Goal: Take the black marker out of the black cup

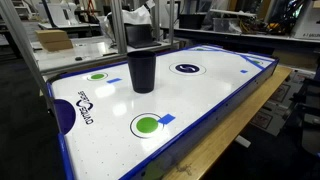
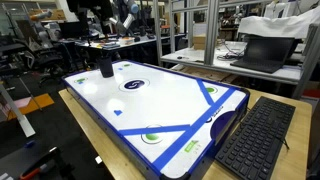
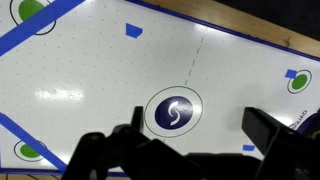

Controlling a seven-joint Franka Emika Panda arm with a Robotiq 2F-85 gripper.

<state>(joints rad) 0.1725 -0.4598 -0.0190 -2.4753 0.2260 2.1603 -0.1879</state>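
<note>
While the end effector (image 3: 200, 128) hung above the air hockey table (image 3: 90, 70) with its fingers spread apart, the black cup (image 1: 142, 68) stood upright on it. The black marker could not be made out.

black cup (image 1: 142, 68) | table (image 1: 205, 100) white, blue-edged | green circles (image 1: 146, 124)
</note>
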